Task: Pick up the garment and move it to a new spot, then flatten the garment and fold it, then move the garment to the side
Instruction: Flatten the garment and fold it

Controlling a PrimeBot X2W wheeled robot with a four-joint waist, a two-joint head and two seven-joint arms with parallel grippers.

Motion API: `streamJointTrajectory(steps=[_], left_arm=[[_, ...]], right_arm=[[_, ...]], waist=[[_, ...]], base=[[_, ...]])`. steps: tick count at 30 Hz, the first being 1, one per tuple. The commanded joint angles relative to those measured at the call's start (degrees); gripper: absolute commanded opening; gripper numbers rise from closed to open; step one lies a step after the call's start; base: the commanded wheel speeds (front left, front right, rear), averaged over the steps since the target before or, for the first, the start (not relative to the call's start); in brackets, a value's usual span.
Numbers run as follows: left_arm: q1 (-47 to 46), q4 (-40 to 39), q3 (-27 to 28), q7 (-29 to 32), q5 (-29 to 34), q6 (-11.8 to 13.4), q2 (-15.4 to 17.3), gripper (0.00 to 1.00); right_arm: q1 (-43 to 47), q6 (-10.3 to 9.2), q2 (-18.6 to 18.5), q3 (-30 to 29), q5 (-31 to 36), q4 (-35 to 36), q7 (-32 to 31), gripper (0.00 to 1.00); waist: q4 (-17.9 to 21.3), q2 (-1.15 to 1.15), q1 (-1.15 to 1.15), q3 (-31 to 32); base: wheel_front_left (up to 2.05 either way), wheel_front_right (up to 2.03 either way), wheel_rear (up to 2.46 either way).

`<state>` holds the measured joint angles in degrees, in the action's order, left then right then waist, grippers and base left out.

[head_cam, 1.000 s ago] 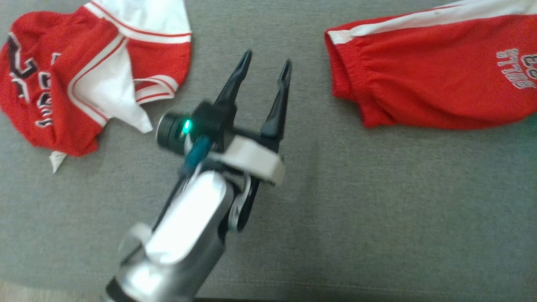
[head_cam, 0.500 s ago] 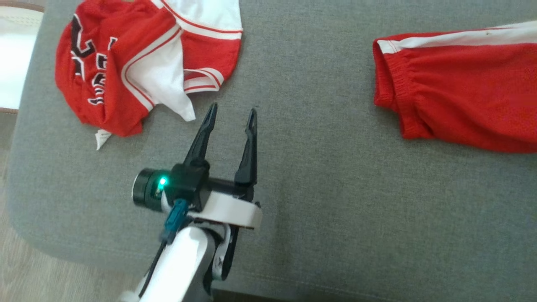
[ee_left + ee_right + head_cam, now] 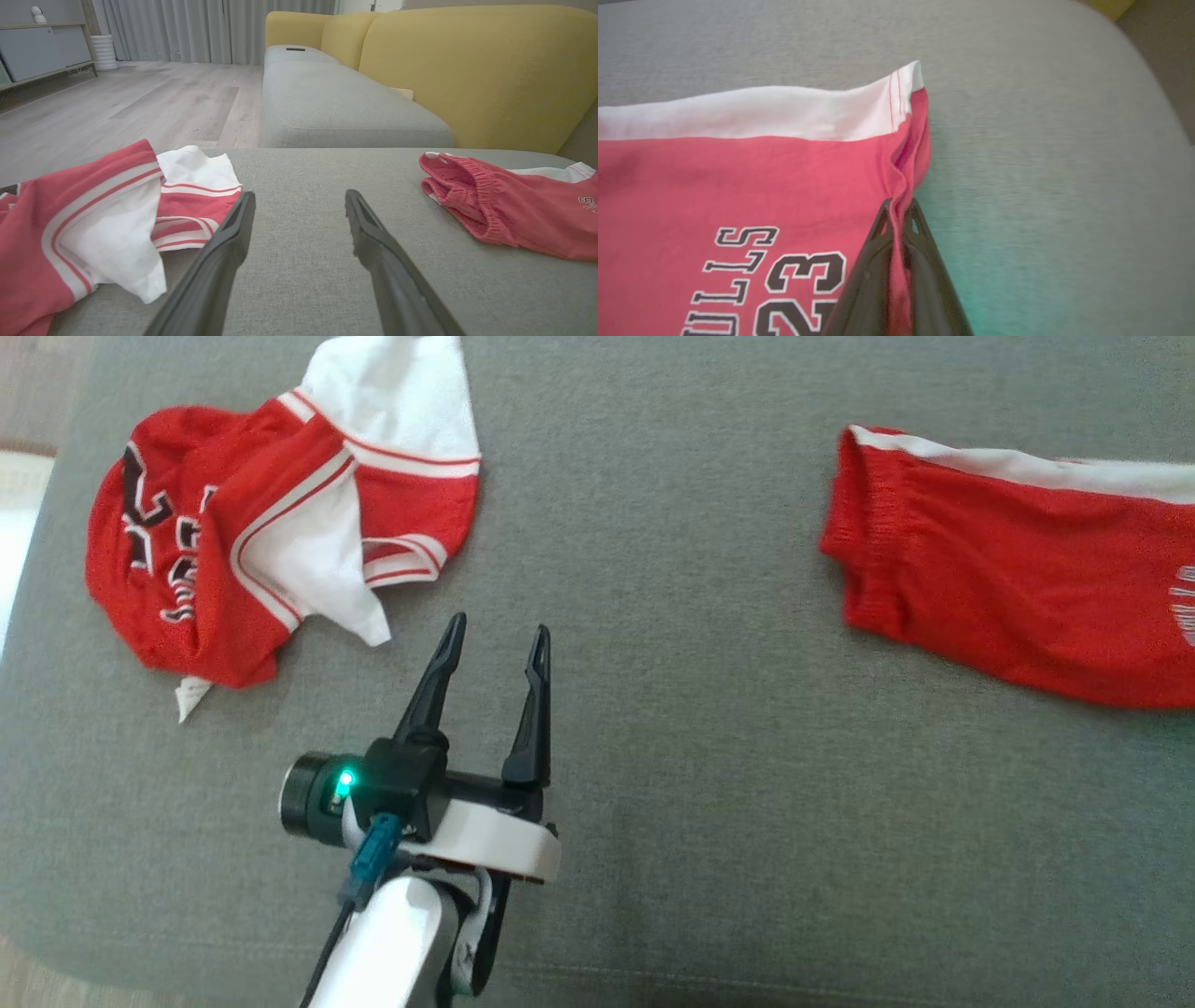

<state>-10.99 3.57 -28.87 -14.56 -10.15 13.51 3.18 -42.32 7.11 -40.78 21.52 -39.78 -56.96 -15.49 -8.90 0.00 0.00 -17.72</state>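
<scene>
Clamping the hem of the red shorts (image 3: 738, 186) shut in my right pincer (image 3: 900, 208), I should lift slowly so the thin fold holds. My left pincer (image 3: 499, 627) hangs open near the jersey (image 3: 233, 551).

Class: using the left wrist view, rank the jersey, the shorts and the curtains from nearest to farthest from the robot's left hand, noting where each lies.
1. jersey: crumpled on the cushion, just left of the open left hand.
2. shorts: on the same cushion, further off to the right.
3. curtains: far across the room, at the back.
</scene>
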Motion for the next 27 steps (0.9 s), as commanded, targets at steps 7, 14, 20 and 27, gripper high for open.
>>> streamJointTrajectory(steps=[7,14,20,27], left_arm=[[0.1,-0.9,2.2,-0.4,0.5,-0.9,-0.2,1.0],[1.5,0.0,2.8,-0.4,0.1,-1.1,-0.3,1.0],[2.4,0.1,2.1,-0.4,-1.0,-1.1,-0.3,1.0],[3.0,0.4,1.4,-0.4,-2.4,-0.6,-0.3,1.0]], right_arm=[[-2.1,0.37,-3.2,0.7,3.9,1.1,2.6,0.0],[-3.5,0.37,2.8,1.5,5.0,5.9,3.8,0.0],[-3.1,0.37,8.1,3.2,5.8,12.5,2.4,0.0],[-0.9,0.37,12.8,4.6,5.3,19.4,-2.1,0.0]], waist=[[1.1,0.0,0.0,2.1],[1.5,0.0,0.0,5.4],[0.5,0.0,0.0,7.3],[-1.8,0.0,0.0,7.7]], base=[[0.0,0.0,0.0],[0.0,0.0,0.0],[0.0,0.0,0.0],[0.0,0.0,0.0]])
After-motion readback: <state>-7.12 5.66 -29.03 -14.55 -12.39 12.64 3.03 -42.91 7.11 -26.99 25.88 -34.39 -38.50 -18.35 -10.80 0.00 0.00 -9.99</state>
